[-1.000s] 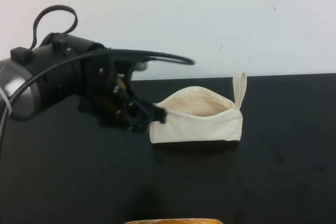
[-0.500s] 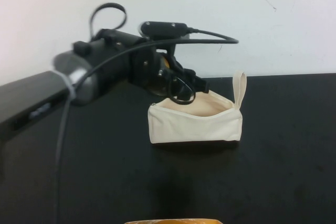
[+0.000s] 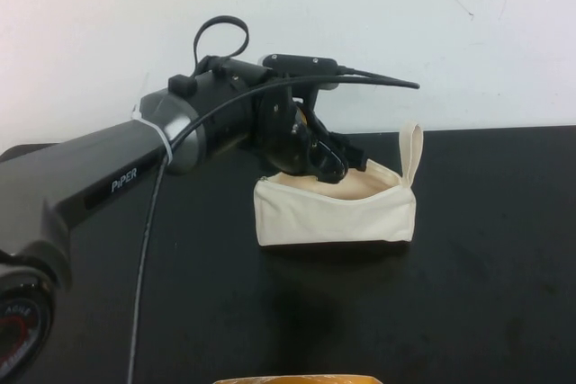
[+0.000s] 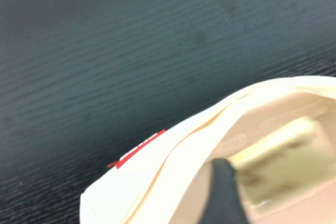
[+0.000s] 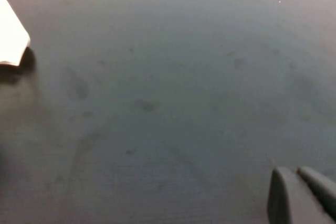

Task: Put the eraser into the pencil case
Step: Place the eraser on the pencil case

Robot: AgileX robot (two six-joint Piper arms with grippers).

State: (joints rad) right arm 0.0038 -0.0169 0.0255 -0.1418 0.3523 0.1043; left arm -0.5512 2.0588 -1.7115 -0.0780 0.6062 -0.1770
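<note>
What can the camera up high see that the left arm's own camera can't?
Only the high view shows most of the left forearm, the left gripper over the pencil case, and its loop strap. Only the left wrist view looks inside, where the eraser sits low in the pouch's mouth beside a dark fingertip. Both show the cream pencil case on the black table. The right gripper shows only in the right wrist view, low over the table.

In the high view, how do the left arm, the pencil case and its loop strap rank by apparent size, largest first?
1. Left arm, though it is nearest the camera.
2. Pencil case.
3. Loop strap.

The left end effector is at the case's opening; the right end effector shows only in its wrist view.
</note>
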